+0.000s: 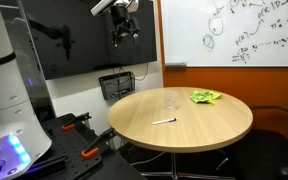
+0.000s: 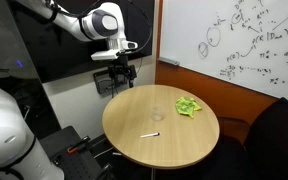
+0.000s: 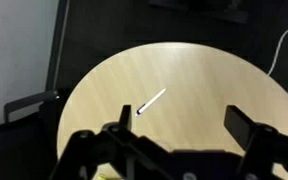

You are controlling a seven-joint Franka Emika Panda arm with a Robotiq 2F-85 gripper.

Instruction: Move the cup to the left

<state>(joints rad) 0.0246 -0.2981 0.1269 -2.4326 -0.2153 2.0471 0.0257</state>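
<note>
A small clear cup (image 1: 169,100) stands near the middle of the round wooden table (image 1: 224,125); it also shows in the other exterior view (image 2: 157,113). It is faint in both exterior views. My gripper (image 1: 124,32) hangs high above the table's edge, well away from the cup, and shows again here (image 2: 119,68). In the wrist view the gripper (image 3: 181,125) is open and empty, looking down on the table (image 3: 204,80). The cup does not show in the wrist view.
A white pen (image 1: 165,121) lies on the table toward its front; it also shows in an exterior view (image 2: 150,134) and in the wrist view (image 3: 151,101). A green crumpled object (image 1: 205,97) lies beyond the cup. A whiteboard (image 1: 234,30) hangs behind.
</note>
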